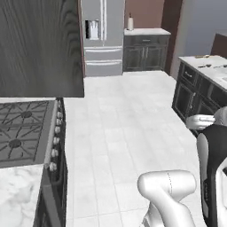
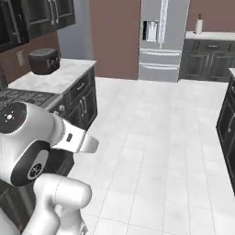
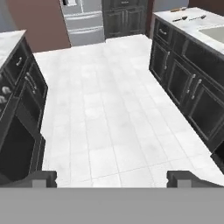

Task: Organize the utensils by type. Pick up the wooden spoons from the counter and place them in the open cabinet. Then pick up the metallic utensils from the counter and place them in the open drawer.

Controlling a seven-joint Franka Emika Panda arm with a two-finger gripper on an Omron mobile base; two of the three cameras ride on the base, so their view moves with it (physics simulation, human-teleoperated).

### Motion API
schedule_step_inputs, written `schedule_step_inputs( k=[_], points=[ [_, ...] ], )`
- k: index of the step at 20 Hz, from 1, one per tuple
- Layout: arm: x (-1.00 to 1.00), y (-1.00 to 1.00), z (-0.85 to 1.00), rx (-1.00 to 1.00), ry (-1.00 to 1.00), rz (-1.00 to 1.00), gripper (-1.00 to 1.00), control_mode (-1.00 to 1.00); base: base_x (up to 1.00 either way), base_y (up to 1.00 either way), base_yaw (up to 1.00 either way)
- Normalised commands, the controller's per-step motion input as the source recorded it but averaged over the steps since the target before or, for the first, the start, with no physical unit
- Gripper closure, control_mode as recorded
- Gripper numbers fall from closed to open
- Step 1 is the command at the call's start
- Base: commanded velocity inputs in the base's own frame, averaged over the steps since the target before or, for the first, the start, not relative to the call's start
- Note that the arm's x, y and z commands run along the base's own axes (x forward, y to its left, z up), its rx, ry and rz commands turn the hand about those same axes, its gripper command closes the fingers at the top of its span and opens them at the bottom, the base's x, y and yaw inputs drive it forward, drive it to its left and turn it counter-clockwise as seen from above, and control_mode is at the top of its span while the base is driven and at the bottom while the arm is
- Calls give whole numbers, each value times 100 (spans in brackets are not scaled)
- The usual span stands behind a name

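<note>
The counter (image 3: 188,24), white marble on dark base cabinets, stands far off at the upper right of the hand view. On it lie a tan wooden spoon (image 3: 178,8) and two thin dark metallic utensils (image 3: 181,19) (image 3: 199,17). The left base view shows the same counter (image 1: 208,61) at the right, with the wooden spoon (image 1: 201,56) and a dark utensil (image 1: 205,65). My gripper (image 3: 113,179) is open and empty, its fingertips (image 3: 43,177) wide apart above the white floor, far from the utensils. A dark wood-grain cabinet door (image 1: 40,44) hangs at the upper left, its inside hidden. The open drawer is out of view.
A gas stove (image 1: 24,131) and a marble counter corner (image 1: 17,195) lie to the left. A dark pot (image 2: 43,60) stands on the side counter. A steel fridge (image 1: 102,35) stands at the back. A sink (image 3: 214,33) sits in the island. White tiled floor (image 3: 109,109) spreads between the cabinet rows.
</note>
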Motion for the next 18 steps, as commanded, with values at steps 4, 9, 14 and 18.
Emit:
schedule_step_inputs(
  k=[4,9,14,18],
  points=[
    [0,0,0,0,0,0,-100,100,0,-3,-100],
    [0,0,0,0,0,0,-100,100,78,11,-39],
    [0,0,0,0,0,0,-100,100,100,22,-3],
    [0,0,0,0,0,0,-100,100,100,24,-2]
  ],
)
